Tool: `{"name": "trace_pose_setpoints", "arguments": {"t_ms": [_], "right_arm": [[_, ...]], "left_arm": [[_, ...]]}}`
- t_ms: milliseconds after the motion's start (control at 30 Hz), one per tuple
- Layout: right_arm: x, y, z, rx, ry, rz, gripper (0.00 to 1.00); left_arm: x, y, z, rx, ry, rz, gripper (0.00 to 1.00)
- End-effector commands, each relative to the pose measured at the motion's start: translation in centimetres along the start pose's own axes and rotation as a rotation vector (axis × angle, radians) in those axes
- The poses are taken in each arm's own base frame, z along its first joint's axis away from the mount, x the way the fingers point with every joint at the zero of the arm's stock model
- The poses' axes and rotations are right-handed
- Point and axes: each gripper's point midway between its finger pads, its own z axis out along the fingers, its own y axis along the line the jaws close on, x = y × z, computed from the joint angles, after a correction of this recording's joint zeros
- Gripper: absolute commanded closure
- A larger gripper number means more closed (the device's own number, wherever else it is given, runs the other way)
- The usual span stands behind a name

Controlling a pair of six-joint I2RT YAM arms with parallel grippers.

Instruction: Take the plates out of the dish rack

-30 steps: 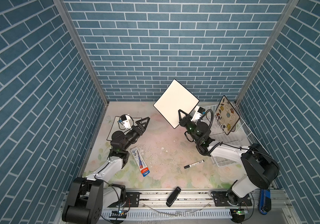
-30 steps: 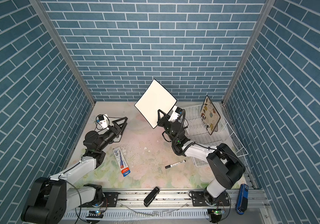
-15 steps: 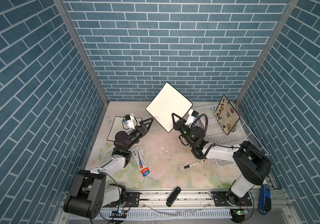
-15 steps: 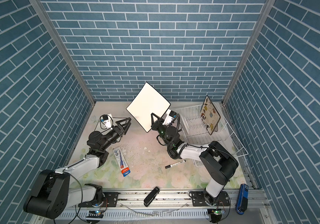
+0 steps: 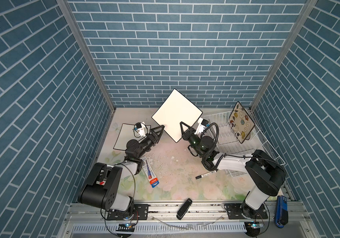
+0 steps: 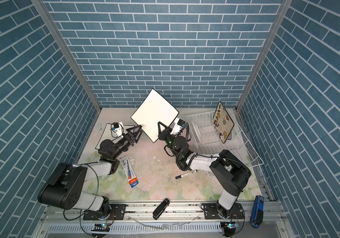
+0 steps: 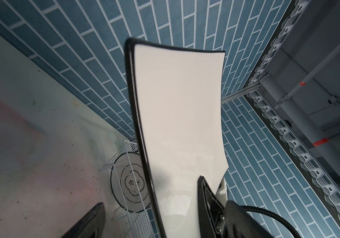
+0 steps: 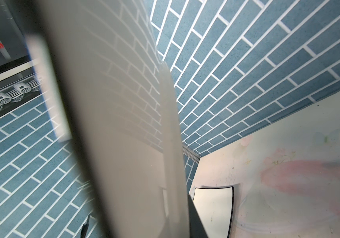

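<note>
The right gripper has its jaws clamped on the lower edge of the white square plate. It holds the plate tilted in the air above the middle of the table, clear of the dish rack. The left gripper, jaws apart, sits right at that plate's lower left edge; I cannot tell if it touches. The flowered plate stands upright in the rack, and a round plate shows behind the rack's wires. A second square plate lies flat on the table's left side.
</note>
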Motion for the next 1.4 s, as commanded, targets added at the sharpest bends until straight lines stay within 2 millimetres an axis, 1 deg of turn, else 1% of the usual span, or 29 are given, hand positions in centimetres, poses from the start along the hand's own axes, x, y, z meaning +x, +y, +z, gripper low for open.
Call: {"name": "trace_pose_setpoints", "arguments": {"t_ms": [0, 167, 300, 400, 667, 800, 967, 1067, 1267, 1367], "right_arm": [[-6.0, 8.2, 0.1, -0.266, -0.192, 0.138, 1.0], [-5.8, 8.6, 0.2, -0.278, -0.186, 0.162, 1.0], [-6.1, 9.8, 0.2, -0.308, -0.187, 0.17, 1.0], [-6.4, 10.3, 0.0, -0.321, -0.187, 0.181, 1.0], [-6.5, 11.2, -0.2, -0.35, -0.173, 0.203, 1.0], [-6.6, 11.5, -0.1, -0.365, -0.163, 0.236, 1.0], [-6.7, 12.8, 0.1, -0.407, -0.144, 0.269, 1.0], [-6.6, 13.0, 0.1, -0.412, -0.143, 0.271, 1.0], [-6.4, 13.6, 0.4, -0.43, -0.133, 0.287, 1.0], [-6.3, 14.0, 0.5, -0.442, -0.126, 0.297, 1.0]], "left_arm": [[-0.1, -2.8, 0.2, 0.096, -0.004, 0.067, 0.09], [-0.3, -3.6, 0.3, 0.116, -0.004, 0.082, 0.08], [-0.7, -4.9, 0.6, 0.147, -0.006, 0.104, 0.1], [-1.1, -5.8, 0.8, 0.17, -0.014, 0.122, 0.11], [-1.7, -7.4, 0.6, 0.202, -0.04, 0.14, 0.16], [-1.8, -8.3, 0.5, 0.22, -0.044, 0.151, 0.24], [-2.0, -8.6, 0.4, 0.224, -0.058, 0.15, 0.36], [-2.2, -8.7, 0.4, 0.228, -0.066, 0.148, 0.43], [-2.5, -9.4, 0.6, 0.244, -0.068, 0.15, 0.53], [-2.6, -9.5, 0.7, 0.247, -0.069, 0.151, 0.55]]}}
